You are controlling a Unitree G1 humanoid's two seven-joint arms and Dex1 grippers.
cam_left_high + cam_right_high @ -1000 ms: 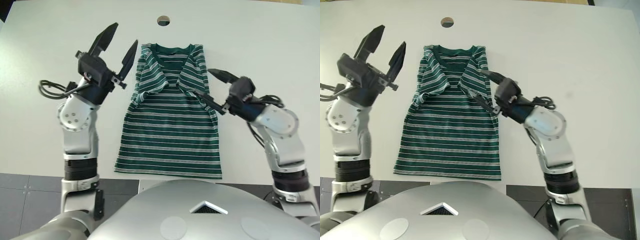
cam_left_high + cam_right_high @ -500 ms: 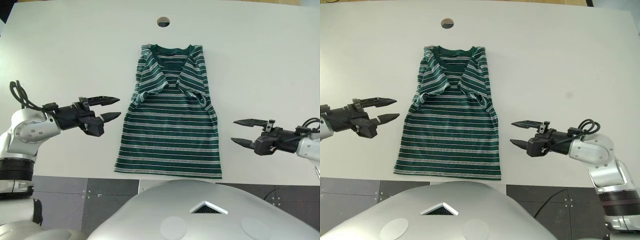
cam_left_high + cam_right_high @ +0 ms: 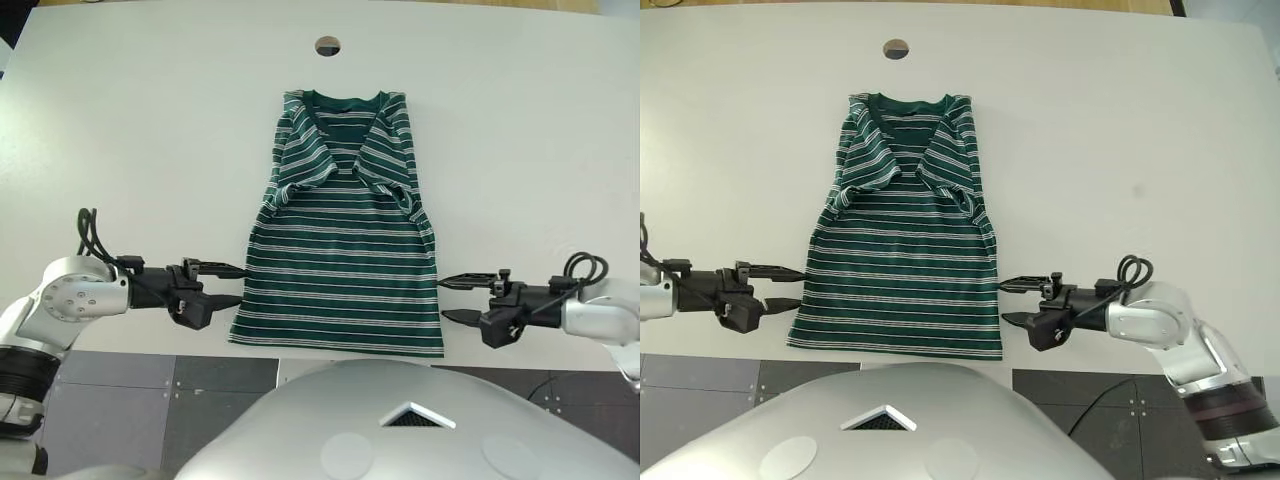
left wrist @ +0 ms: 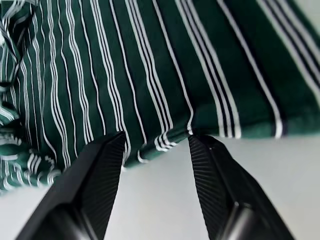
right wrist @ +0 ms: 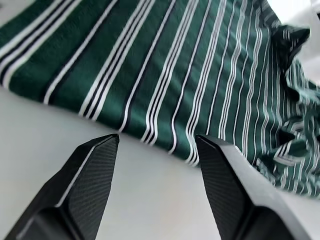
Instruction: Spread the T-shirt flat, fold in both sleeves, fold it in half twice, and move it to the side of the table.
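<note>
Left eye view shows the T-shirt (image 3: 340,260) lying flat in the middle of the counter (image 3: 150,120), collar away from me and both sleeves folded in; it has not moved. My left hand (image 3: 242,285) and my right hand (image 3: 442,298) were farther out half a second ago. They have now come low, to the shirt's side edges near the hem. Both are half open and hold nothing, their tips just beside the cloth.

A small round grommet (image 3: 327,45) toward the far side, dark grey floor tiles (image 3: 120,390) along the near side.
</note>
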